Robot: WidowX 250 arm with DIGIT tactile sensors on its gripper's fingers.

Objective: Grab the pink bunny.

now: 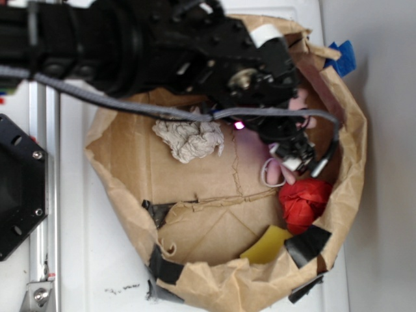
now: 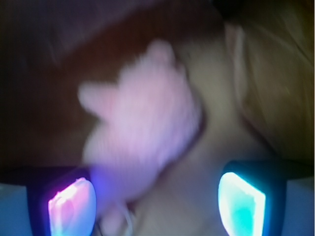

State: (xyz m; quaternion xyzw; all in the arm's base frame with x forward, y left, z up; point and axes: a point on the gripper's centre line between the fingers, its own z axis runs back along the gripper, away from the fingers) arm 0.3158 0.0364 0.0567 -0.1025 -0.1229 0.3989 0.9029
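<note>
Exterior view: a brown paper bag (image 1: 130, 175), rolled open and patched with black tape, is lying on a white surface (image 1: 84, 273) and serving as landmark. The black robot arm (image 1: 130, 39) is reaching in over the bag's upper rim, its hand (image 1: 296, 156) hanging inside the bag at the right-hand wall. The pink bunny (image 1: 300, 104) is lying inside the bag at that same wall, mostly hidden under the arm, with a pink limb and thin white loop showing beside the hand. A wrinkly off-white paper ball (image 1: 188, 140) is sitting inside the bag toward its upper middle. A bright red cloth wad (image 1: 304, 203) is resting inside the bag at its lower right, near a yellow piece (image 1: 266, 247) at the lower rim. Blue tape (image 1: 343, 57) is sticking out at the bag's upper right edge. Wrist view: blurred; the hand (image 2: 157, 201) is showing two lit fingertips (image 2: 241, 201) standing apart, and the bunny (image 2: 142, 128) is lying on the bag floor just beyond them, nearer the left one.
</note>
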